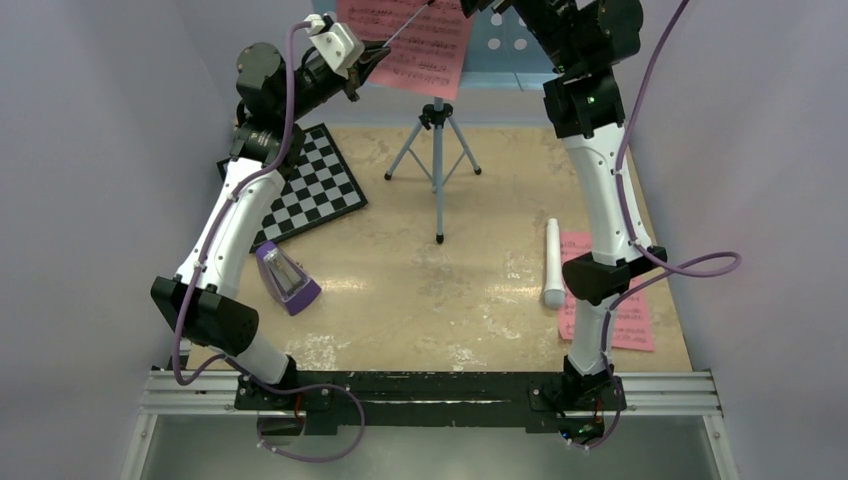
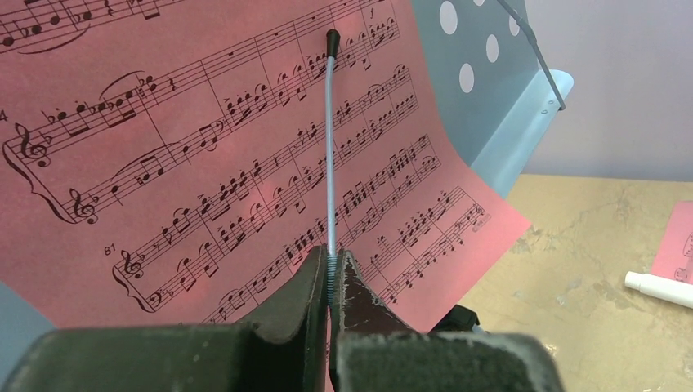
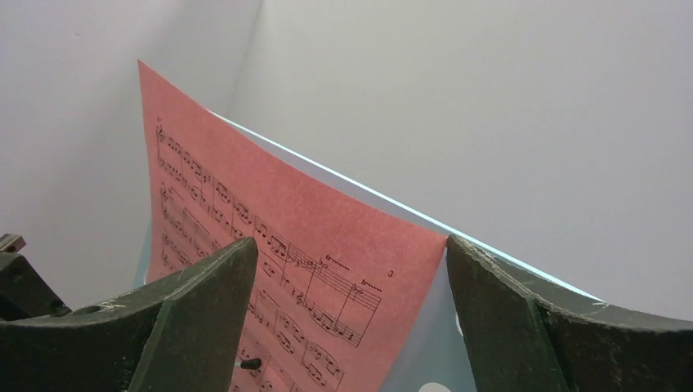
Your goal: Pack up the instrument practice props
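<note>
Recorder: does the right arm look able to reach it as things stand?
Probably yes. The recorder lies uncovered on the table, with nothing on it. The right gripper is open and empty, but straddles the sheet's top edge on the stand, so it would have to back off first.

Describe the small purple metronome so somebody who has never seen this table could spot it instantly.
Find the black-and-white chessboard on the left side of the table. Just nearer than its near corner sits the metronome. Unlike the flat checkered board, it is a small purple wedge with a clear cover.
</note>
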Robot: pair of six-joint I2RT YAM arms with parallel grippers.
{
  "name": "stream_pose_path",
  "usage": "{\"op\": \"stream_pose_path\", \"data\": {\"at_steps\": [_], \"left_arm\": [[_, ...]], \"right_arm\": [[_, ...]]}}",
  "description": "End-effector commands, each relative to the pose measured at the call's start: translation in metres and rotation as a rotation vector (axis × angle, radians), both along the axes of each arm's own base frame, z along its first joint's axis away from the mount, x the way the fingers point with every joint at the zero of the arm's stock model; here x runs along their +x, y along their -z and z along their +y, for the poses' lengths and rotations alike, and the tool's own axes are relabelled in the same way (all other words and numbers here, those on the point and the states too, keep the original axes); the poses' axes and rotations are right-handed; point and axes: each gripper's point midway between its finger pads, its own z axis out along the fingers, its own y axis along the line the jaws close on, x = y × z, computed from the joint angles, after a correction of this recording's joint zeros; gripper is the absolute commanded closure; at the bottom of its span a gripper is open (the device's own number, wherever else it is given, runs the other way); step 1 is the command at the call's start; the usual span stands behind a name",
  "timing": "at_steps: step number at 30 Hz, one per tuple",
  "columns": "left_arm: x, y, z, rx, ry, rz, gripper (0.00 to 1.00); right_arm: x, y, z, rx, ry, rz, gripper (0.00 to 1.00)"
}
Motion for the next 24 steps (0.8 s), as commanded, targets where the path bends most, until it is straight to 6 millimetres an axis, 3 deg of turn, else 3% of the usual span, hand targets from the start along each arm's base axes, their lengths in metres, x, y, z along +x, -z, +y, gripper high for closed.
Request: {"op": "stream_pose_path", "data": {"at_steps": [1, 9, 15, 19, 24], "left_arm": [[-0.011, 0.001, -0.008, 0.006, 0.062, 0.000, 1.00], [-0.008, 0.001, -0.006, -0.001, 0.042, 0.005, 1.00], [-0.007, -0.002, -0.004, -0.007, 0.023, -0.002, 1.00], [-0.007, -0.002, -0.003, -0.004, 0.017, -0.002, 1.00], [-0.008, -0.002, -0.002, -0.004, 0.016, -0.001, 1.00]], "right_arm": [[-0.031, -0.018, 0.005, 0.007, -0.088, -0.049, 0.12], [-0.049, -0.002, 0.028, -0.052, -0.228, 0.010, 0.13], [-0.081, 0.018, 0.045, -0.172, -0.391, 0.033, 0.14], [-0.098, 0.028, 0.045, -0.244, -0.419, 0.008, 0.14], [-0.084, 0.035, 0.039, -0.287, -0.284, -0.040, 0.15]]}}
